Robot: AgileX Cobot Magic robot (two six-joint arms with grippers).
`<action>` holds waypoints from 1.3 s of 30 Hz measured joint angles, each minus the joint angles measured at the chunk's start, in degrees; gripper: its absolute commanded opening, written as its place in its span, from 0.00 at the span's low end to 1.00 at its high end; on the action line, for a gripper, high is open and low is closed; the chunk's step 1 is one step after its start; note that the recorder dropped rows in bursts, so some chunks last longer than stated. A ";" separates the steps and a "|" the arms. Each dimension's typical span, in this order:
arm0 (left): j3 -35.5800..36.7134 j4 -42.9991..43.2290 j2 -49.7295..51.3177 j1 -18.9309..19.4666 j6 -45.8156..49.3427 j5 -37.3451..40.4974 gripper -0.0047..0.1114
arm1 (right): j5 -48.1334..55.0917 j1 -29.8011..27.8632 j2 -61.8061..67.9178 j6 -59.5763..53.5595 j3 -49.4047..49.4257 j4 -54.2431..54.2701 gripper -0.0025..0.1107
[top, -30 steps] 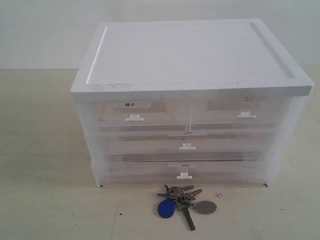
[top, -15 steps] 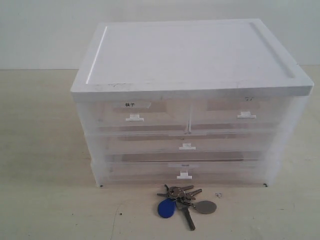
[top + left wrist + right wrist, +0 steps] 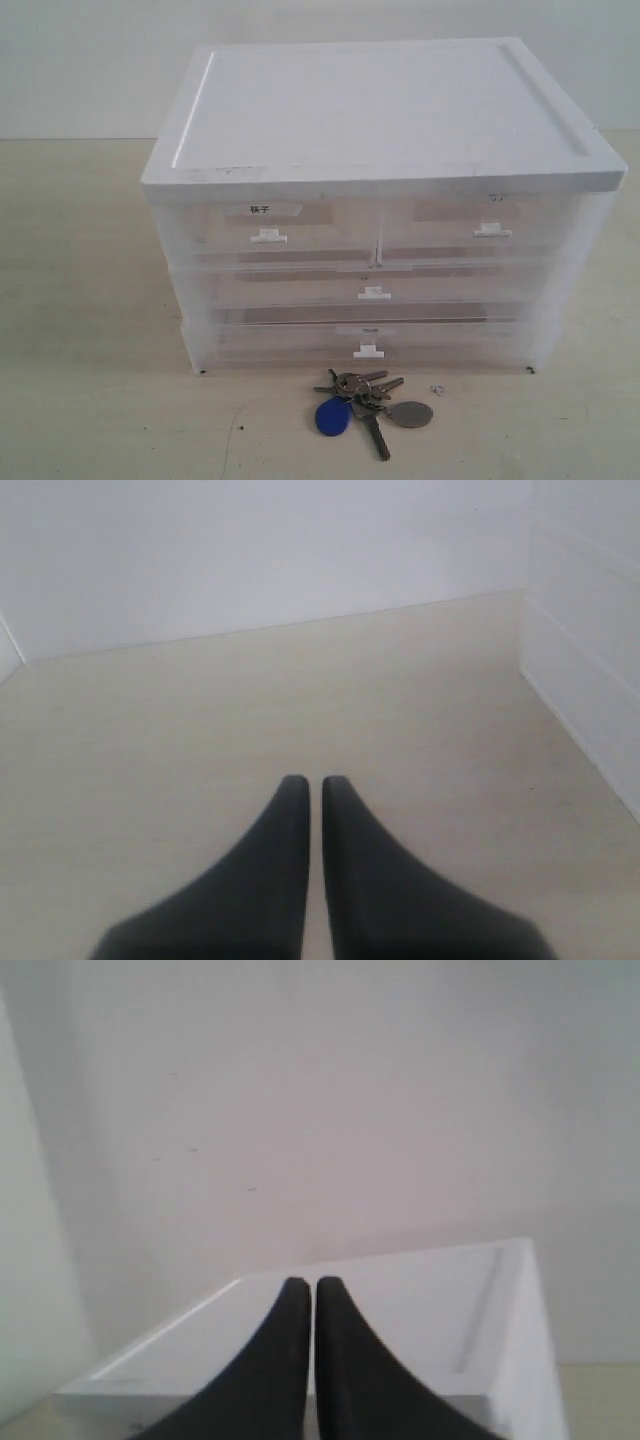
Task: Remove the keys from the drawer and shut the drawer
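Your left gripper [image 3: 315, 780] hangs over the table [image 3: 90, 380] near the cabinet [image 3: 380, 110], its fingers pressed together and holding nothing. The middle drawer [image 3: 300, 290] sits pushed in flush with the cabinet's front. The keys [image 3: 365, 395] lie on the table just in front of the cabinet, the blue fob [image 3: 333, 416] left of the grey tag [image 3: 412, 413]. Your right gripper [image 3: 312, 1282], closed and empty, hovers by the cabinet's white top.

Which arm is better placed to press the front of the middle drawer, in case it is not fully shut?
Probably the left. The left gripper, shut, hangs low over the table beside the cabinet, nearer the drawer in height. The right gripper, shut, is up by the lid.
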 measured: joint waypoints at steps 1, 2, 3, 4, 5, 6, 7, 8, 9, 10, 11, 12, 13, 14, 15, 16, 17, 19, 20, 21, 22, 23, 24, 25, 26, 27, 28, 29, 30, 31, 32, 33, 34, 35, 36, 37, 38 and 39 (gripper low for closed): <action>0.00 0.00 0.00 0.00 0.00 0.00 0.08 | -0.58 -2.60 0.00 -1.31 0.71 1.31 0.02; 0.00 0.00 0.00 0.00 0.00 0.00 0.08 | -0.94 -5.91 0.00 -2.39 1.48 2.19 0.02; 0.00 0.00 0.00 0.00 0.00 0.00 0.08 | -1.43 -9.21 0.00 -3.07 2.15 2.79 0.02; 0.00 0.00 0.00 0.00 0.00 0.00 0.08 | -1.43 -12.42 0.00 -3.60 2.73 4.07 0.02; 0.00 0.00 0.00 0.00 0.00 0.00 0.08 | -1.43 -15.46 0.00 -3.85 3.26 5.14 0.02; 0.00 0.00 0.00 0.00 0.00 0.00 0.08 | -1.43 -18.32 0.00 -4.31 3.82 6.52 0.02; 0.00 0.00 0.00 0.00 0.00 0.00 0.08 | -1.43 -20.43 0.00 -4.88 4.32 7.50 0.02; 0.00 0.00 0.00 0.00 0.00 0.00 0.08 | -1.79 -23.26 0.00 -5.70 5.21 8.47 0.02; 0.00 0.00 0.00 0.00 0.00 0.00 0.08 | -1.79 -24.87 0.00 -6.48 5.91 8.88 0.02; 0.00 0.00 0.00 0.00 0.00 0.00 0.08 | -1.43 -26.58 0.00 -7.36 6.89 9.26 0.02; 0.00 0.00 0.00 0.00 0.00 0.00 0.08 | -1.43 -27.93 0.00 -8.39 7.96 9.47 0.02; 0.00 0.00 0.00 0.00 0.00 0.00 0.08 | -1.43 -28.69 0.00 -9.13 8.85 9.47 0.02; 0.00 0.00 0.00 0.00 0.00 0.00 0.08 | -1.43 -29.27 0.00 -9.98 10.03 9.47 0.02; 0.00 0.00 0.00 0.00 0.00 0.00 0.08 | -1.43 -29.56 0.00 -10.50 11.19 8.73 0.02; 0.00 0.00 0.00 0.00 0.00 0.00 0.08 | -1.13 -29.68 0.00 -10.97 12.05 7.90 0.02; 0.00 0.00 0.00 0.00 0.00 0.00 0.08 | -0.76 -29.78 0.00 -11.10 12.46 7.03 0.02; 0.00 0.00 0.00 0.00 0.00 0.00 0.08 | 0.65 -29.78 0.00 -11.35 12.56 5.61 0.02; 0.00 0.00 0.00 0.00 0.00 0.00 0.08 | 3.24 -29.78 0.00 -11.93 12.56 3.44 0.02; 0.00 0.00 0.00 0.00 0.00 0.00 0.08 | 5.44 -29.78 0.00 -12.65 12.56 2.79 0.02; 0.00 0.00 0.00 0.00 0.00 0.00 0.08 | 6.97 -29.78 0.00 -13.41 12.56 2.13 0.02; 0.00 0.00 0.00 0.00 0.00 0.00 0.08 | 8.83 -29.78 0.00 -14.66 12.56 1.74 0.02; 0.00 0.00 0.00 0.00 0.00 0.00 0.08 | 10.62 -29.78 0.00 -16.11 12.56 1.62 0.02; 0.00 0.00 0.00 0.00 0.00 0.00 0.08 | 12.04 -29.78 0.00 -17.21 12.56 1.61 0.02; 0.00 0.00 0.00 0.00 0.00 0.00 0.08 | 13.61 -29.78 0.00 -18.14 12.65 1.51 0.02; 0.00 0.00 0.00 0.00 0.00 0.00 0.08 | 14.93 -29.78 0.00 -18.69 12.65 1.39 0.02; 0.00 0.00 0.00 0.00 0.00 0.00 0.08 | 15.85 -29.78 0.00 -19.02 12.79 1.39 0.02; 0.00 0.00 0.00 0.00 0.00 0.00 0.08 | 16.40 -29.78 0.00 -19.02 12.79 1.51 0.02; 0.00 0.00 0.00 0.00 0.00 0.00 0.08 | 16.92 -29.78 0.00 -19.02 12.92 1.77 0.02; 0.00 0.00 0.00 0.00 0.00 0.00 0.08 | 17.24 -29.78 -0.09 -19.02 12.92 1.90 0.02; 0.00 0.00 0.00 0.00 0.00 0.00 0.08 | 17.89 -29.78 -0.09 -18.69 12.92 1.99 0.02; 0.00 0.00 0.00 0.00 0.00 0.00 0.08 | 18.33 -29.78 -0.09 -18.69 12.92 1.99 0.02; 0.00 0.00 0.00 0.00 0.00 0.00 0.08 | 18.58 -29.78 -0.09 -18.69 12.92 2.12 0.02; 0.00 0.00 0.00 0.00 0.00 0.00 0.08 | 18.74 -29.78 -0.09 -18.69 12.92 2.12 0.02; 0.00 0.00 0.00 0.00 0.00 0.00 0.08 | 18.83 -29.78 -0.09 -18.69 12.92 2.16 0.02; 0.00 0.00 0.00 0.00 0.00 0.00 0.08 | 18.83 -29.78 -0.09 -18.69 12.92 2.16 0.02; 0.00 0.00 0.00 0.00 0.00 0.00 0.08 | 18.88 -29.78 -0.09 -18.69 12.92 2.16 0.02; 0.00 0.00 0.00 0.00 0.00 0.00 0.08 | 19.00 -29.78 -0.09 -18.69 12.92 2.16 0.02; 0.00 0.00 0.00 0.00 0.00 0.00 0.08 | 18.99 -29.78 -0.09 -18.69 12.92 2.16 0.02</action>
